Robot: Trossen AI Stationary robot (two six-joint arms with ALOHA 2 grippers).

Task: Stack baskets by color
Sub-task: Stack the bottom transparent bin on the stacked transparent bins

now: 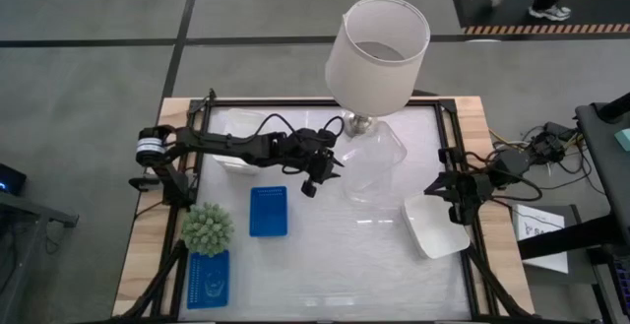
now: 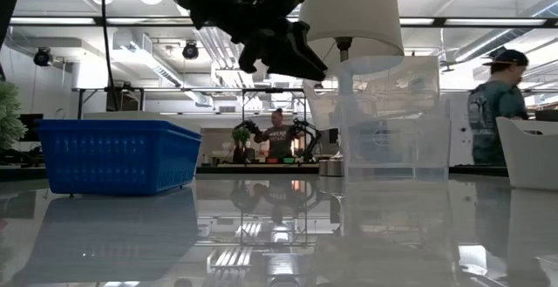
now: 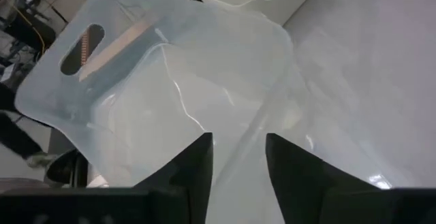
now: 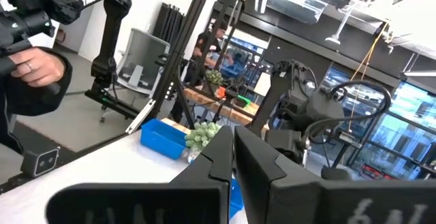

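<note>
left gripper (image 1: 330, 171): fingers apart, at the clear basket (image 1: 374, 171) rim
right gripper (image 1: 455, 198): fingers together, at table's (image 1: 325, 275) right edge, held above the white basket (image 1: 435, 228)
free room: front centre

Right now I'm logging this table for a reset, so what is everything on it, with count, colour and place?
blue baskets: two, blue; one mid-table, one at the near left corner under the plant.
clear basket: one seen, clear; centre, by the lamp's foot.
white baskets: two, white; one at the right edge, one at the far left.
lamp: one, white shade; far centre.
plant: one, green, spiky; near left.
left pincer: dark, open, beside the clear basket.
right pincer: dark, shut, over the right white basket's edge.
</note>
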